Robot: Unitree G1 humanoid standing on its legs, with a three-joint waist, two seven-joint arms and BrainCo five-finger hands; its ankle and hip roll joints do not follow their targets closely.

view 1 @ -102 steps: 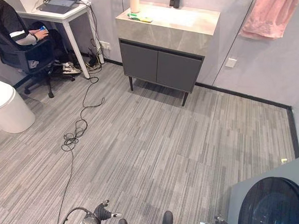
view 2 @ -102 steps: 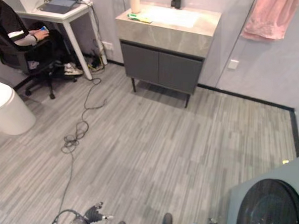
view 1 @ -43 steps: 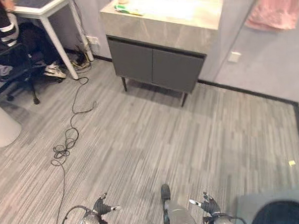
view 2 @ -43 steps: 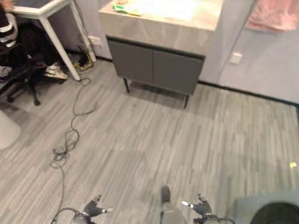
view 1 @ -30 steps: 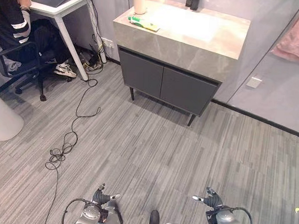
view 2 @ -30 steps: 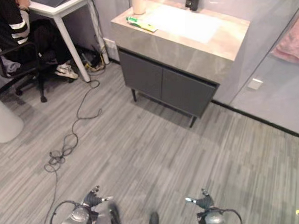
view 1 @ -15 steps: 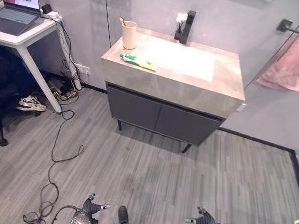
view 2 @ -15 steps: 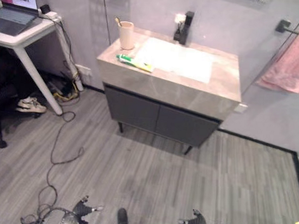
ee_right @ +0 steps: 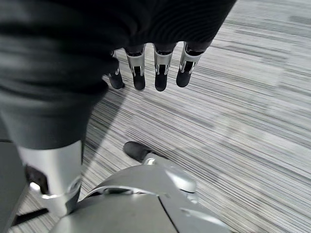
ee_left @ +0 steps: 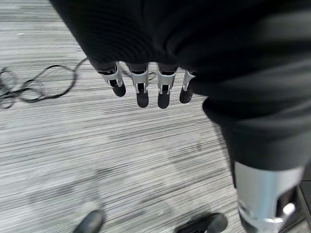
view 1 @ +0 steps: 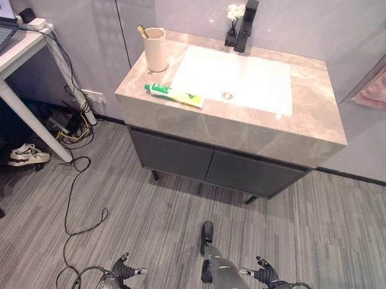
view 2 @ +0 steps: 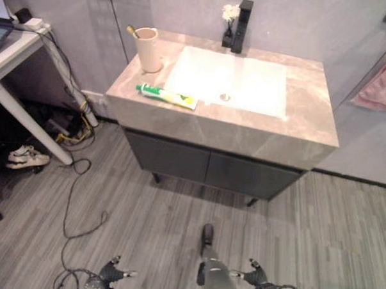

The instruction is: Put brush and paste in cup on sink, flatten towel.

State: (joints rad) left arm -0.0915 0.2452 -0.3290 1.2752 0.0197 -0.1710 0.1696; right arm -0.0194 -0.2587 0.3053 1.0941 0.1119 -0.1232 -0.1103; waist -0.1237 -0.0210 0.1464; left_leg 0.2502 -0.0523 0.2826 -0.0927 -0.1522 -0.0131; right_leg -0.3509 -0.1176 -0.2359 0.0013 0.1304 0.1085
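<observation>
Grey striped flooring [view 1: 176, 227] spreads under us, and on it stands the sink [view 1: 237, 79], a stone-topped cabinet with dark doors and a white basin. At the far edge of the basin we see a black tap [view 1: 248, 17]. To the far right a pink towel [view 1: 382, 89] hangs against the wall, bunched rather than flat. On the left a white table [view 1: 17, 53] carries a laptop at its edge.

On the sink's left far corner stands the beige cup [view 1: 155, 49], upright, with the brush [view 1: 141, 31] already leaning inside it, only its handle end showing. Just nearer than the cup lies the paste [view 1: 176, 95], a green and white tube flat on the stone beside the basin, apart from the cup.

Low and near us, our left hand [ee_left: 141, 85] and our right hand [ee_right: 155, 65] hang over the floor, fingers straight and relaxed, grasping nothing.
</observation>
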